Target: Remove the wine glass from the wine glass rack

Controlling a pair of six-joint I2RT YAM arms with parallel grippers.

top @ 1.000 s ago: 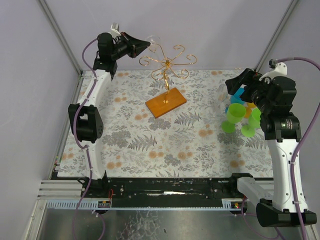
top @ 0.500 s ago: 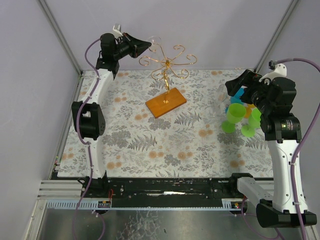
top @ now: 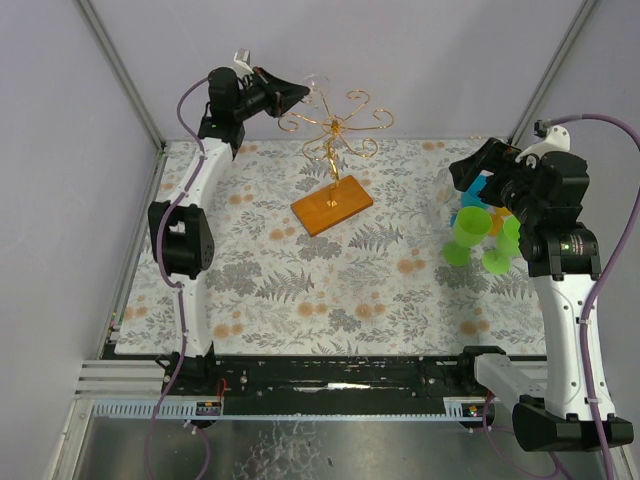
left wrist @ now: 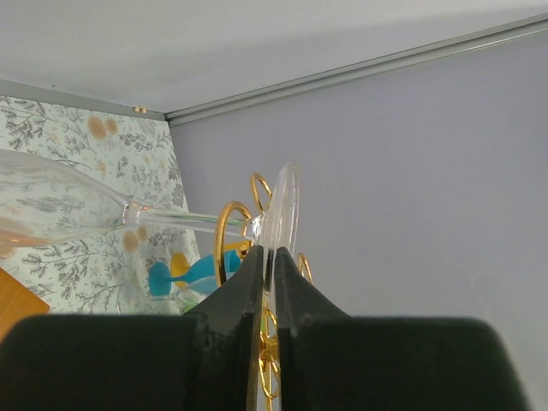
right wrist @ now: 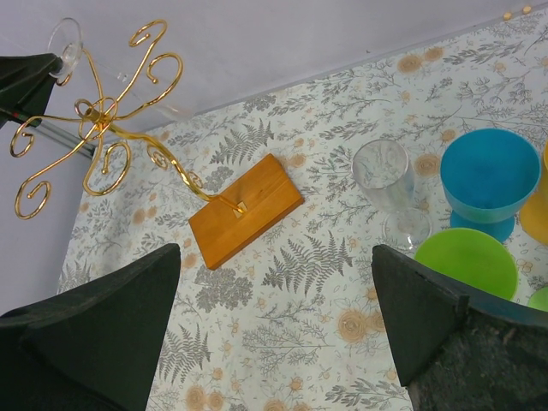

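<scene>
We see the left gripper (top: 298, 90) has edged right, pinching the wine glass (left wrist: 133, 211) by its foot, bowl cut off; the right gripper (right wrist: 272, 257) gapes over a floral tablecloth (top: 300, 300), lilac walls (top: 450, 60).

Pale purple walls (top: 400, 50) stand at the back and on both sides. Thin grey metal bars (top: 118, 68) run up the back corners. The table (top: 330, 290) wears a cloth with grey leaves and orange flowers. A shiny metal sheet (top: 350, 455) lies in front.

The wine glass rack (top: 331, 165) was gold with an orange base; the table (top: 300, 290) bore grey ferns, orange blossoms
</scene>
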